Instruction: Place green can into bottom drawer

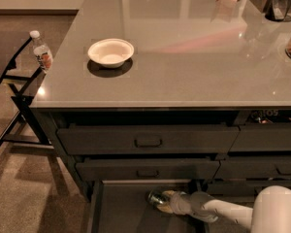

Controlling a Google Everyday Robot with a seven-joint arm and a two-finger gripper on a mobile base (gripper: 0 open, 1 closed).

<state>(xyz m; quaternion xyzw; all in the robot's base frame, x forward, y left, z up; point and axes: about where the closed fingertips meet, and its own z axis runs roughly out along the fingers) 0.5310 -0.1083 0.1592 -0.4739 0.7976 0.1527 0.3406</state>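
The bottom drawer (121, 210) is pulled open at the bottom of the left stack, showing a flat dark interior. The green can (157, 198) lies on its side inside it, near the back right, its silver end facing left. My gripper (170, 202) reaches in from the lower right on a white arm (233, 212) and sits right at the can.
A white bowl (110, 51) sits on the grey countertop (194, 57). A clear water bottle (41, 52) stands at the counter's left edge. Two upper drawers (148, 140) with handles overhang the open one. Jars and a container stand at the counter's far right.
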